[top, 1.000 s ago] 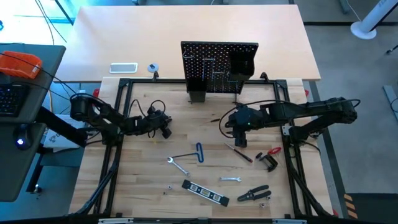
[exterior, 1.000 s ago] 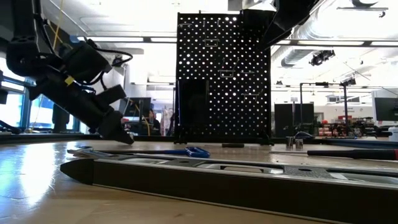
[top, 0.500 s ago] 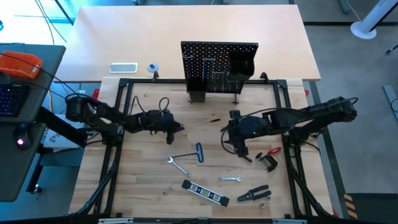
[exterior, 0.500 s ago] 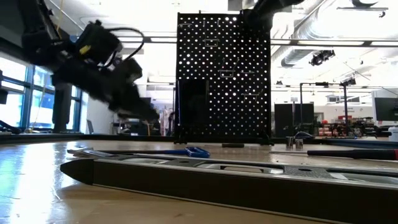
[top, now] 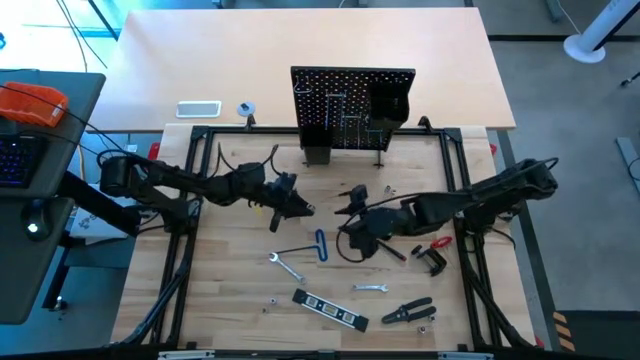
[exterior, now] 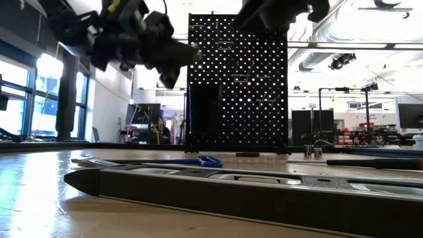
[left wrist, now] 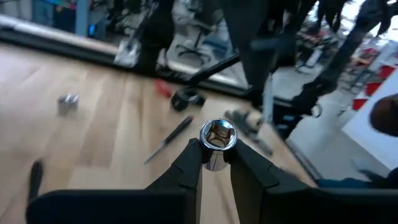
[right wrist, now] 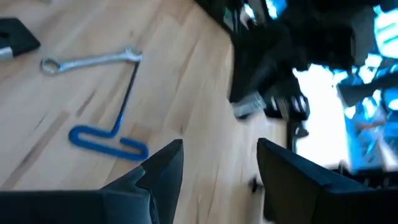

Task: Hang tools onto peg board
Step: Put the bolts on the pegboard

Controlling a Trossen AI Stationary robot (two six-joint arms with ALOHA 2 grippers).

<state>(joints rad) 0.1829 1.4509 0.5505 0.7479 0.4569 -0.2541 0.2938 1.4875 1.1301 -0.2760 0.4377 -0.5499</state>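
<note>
Both arms have travelled toward the table's middle since a second ago: the left gripper (top: 300, 209), then low over the left part of the board, now hangs raised in front of the upright black perforated peg board (top: 352, 108), and the right gripper (top: 352, 243) has come away from the spot near the board's foot to a place above the blue-handled bent key (top: 318, 245). No brand, label or legible writing can be made out on any item. In the left wrist view the left fingers (left wrist: 186, 168) are clamped on a small silver socket (left wrist: 217, 135), its open end facing the camera. In the right wrist view the right fingers (right wrist: 163, 167) stand well apart with nothing between them, the blue key and a silver wrench (right wrist: 92, 60) lying on the wood beyond. On the butcher-block table (top: 230, 300) the tools lie unmoved: a silver wrench (top: 286, 266) beside the key, a second smaller silver wrench (top: 371, 288), the long black level (top: 330, 310) near the front edge, black-handled pliers (top: 408, 312) and the red-and-black clamp (top: 432, 253) to the right. The peg board stands at the rear centre with a black box bin (top: 390, 100) on its right side. A white rectangular tray (top: 198, 109) and a small tape roll (top: 245, 108) rest on the pale surface behind, unchanged.
</note>
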